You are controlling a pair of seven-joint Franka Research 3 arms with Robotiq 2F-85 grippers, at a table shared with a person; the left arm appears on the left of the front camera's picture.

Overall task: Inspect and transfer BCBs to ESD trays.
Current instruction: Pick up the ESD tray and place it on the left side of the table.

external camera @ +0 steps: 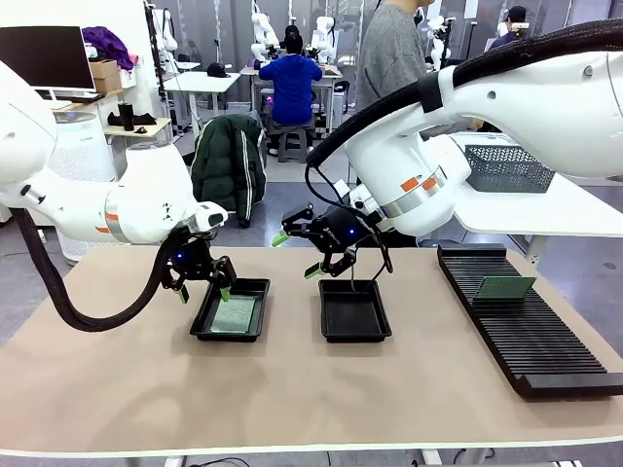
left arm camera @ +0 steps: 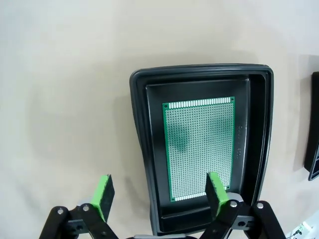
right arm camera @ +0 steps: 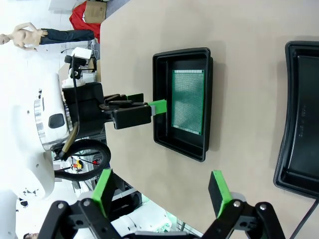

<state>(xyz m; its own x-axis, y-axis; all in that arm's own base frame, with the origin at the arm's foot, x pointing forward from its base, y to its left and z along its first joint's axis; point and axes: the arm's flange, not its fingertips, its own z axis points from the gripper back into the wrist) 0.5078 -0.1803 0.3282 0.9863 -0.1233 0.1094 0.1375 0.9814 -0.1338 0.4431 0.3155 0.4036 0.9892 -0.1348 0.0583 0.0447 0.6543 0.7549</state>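
Our left gripper (left arm camera: 159, 191) hangs with fingers (left arm camera: 103, 191) spread wide and nothing between them. Right under and just beyond them lies a board (left arm camera: 199, 149), flat on the floor of its tray (left arm camera: 137, 124). Its long axis runs straight away from the fingers, and the spread is wider than its short side. One finger is over the board's near corner, the other is outside the tray over the bare table (left arm camera: 60, 99).

Our right gripper (external camera: 297, 255) is also wide open and empty. It hovers well above the far rim of the empty tray (external camera: 353, 311), tilted, with the tray below and nearer than the fingertips.

Farthest out, well apart on that gripper's outer side, the rack board (external camera: 504, 288) leans tilted in the rack (external camera: 526, 331), long axis along the slots.

We judge that this board goes next into the empty tray. The right arm is the nearer one and would have to swing outward, away from the left arm.
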